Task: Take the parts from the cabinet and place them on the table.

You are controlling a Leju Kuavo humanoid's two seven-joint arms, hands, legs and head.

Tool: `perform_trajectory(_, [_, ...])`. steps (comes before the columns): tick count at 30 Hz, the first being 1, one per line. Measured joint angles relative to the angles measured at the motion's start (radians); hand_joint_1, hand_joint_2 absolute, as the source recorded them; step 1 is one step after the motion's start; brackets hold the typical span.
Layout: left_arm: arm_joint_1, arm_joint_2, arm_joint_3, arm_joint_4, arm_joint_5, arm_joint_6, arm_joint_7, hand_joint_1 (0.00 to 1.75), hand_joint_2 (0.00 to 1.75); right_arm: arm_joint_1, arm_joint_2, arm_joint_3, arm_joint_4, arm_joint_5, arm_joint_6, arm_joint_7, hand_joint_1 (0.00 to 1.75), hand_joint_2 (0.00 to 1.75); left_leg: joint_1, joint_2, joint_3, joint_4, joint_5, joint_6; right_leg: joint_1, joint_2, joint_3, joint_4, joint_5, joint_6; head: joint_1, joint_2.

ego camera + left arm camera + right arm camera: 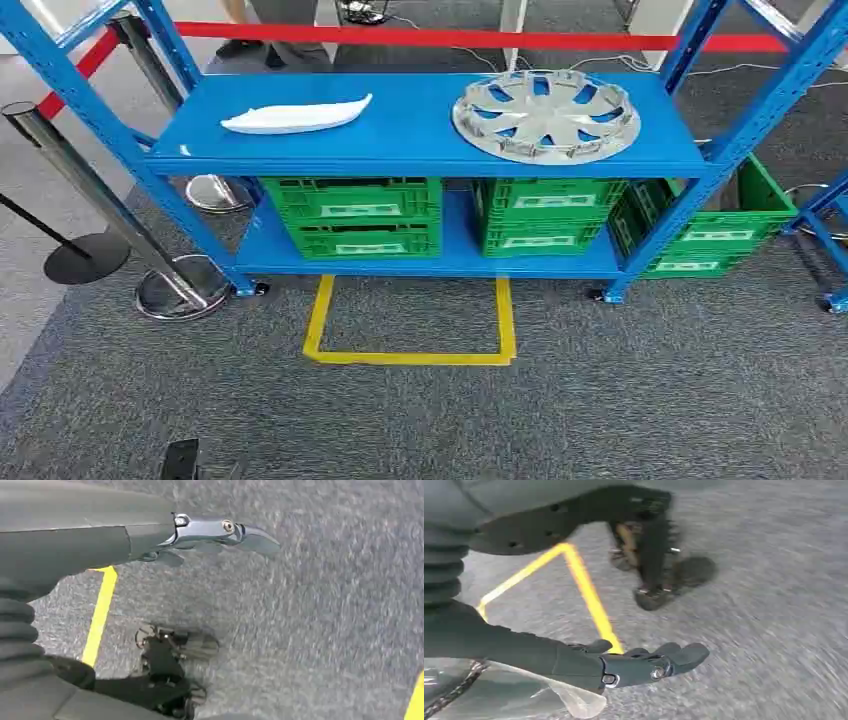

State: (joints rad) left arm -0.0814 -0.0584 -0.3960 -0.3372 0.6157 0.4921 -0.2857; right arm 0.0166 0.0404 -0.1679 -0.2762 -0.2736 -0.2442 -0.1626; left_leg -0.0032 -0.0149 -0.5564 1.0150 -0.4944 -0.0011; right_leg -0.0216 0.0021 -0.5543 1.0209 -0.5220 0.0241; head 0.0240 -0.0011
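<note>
On the top board of the blue cabinet lie two parts: a long white curved part on the left and a round silver wheel cover on the right. Both arms hang down over the grey carpet, well short of the cabinet. My left hand has its fingers stretched out and holds nothing. My right hand is likewise stretched out with nothing in it.
Green crates fill the lower shelf and another green crate stands beside the right post. Chrome stanchions with a red belt stand left and behind. A yellow tape outline marks the carpet before the cabinet. A person's shoes are behind it.
</note>
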Motion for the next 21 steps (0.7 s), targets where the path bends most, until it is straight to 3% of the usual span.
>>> perform_trajectory(4, [0.007,0.003,-0.008,0.000,0.000,-0.073,-0.001,0.00,0.00,0.003,0.000,-0.061,-0.055,-0.024,-0.011,-0.095,0.00,1.75,0.000,0.000,0.000,0.000,0.000,0.000,0.000,0.000,0.000,0.000,0.000,0.000,0.000,0.000])
perform_trajectory(12, [0.021,0.009,-0.012,0.000,0.004,-0.129,-0.002,0.00,0.00,0.018,0.000,-0.144,-0.203,0.007,0.026,-0.091,0.00,1.75,0.000,0.000,0.000,0.001,0.000,0.000,0.000,0.000,0.000,0.000,0.000,0.000,0.000,0.000])
perform_trajectory(14, [0.024,0.010,-0.012,0.000,0.004,-0.146,-0.002,0.00,0.00,0.027,0.000,-0.157,-0.240,0.032,0.057,-0.137,0.00,1.75,0.000,0.000,0.000,0.001,0.000,0.000,0.000,0.000,0.000,0.000,0.000,0.000,0.000,0.000])
perform_trajectory(16, [0.027,0.014,-0.013,0.000,0.000,-0.160,-0.002,0.00,0.00,0.040,0.000,-0.166,-0.320,0.063,0.094,-0.153,0.00,1.75,0.000,0.000,-0.001,0.001,0.000,0.000,0.000,0.001,0.000,0.000,0.000,0.000,0.000,0.000])
perform_trajectory(21, [0.034,0.018,-0.024,-0.003,-0.021,-0.186,0.005,0.00,0.00,0.056,0.000,-0.171,-0.628,0.145,0.195,-0.119,0.00,1.75,-0.001,0.000,0.000,0.001,0.000,0.000,0.000,0.001,0.000,0.000,0.001,0.001,0.000,0.000])
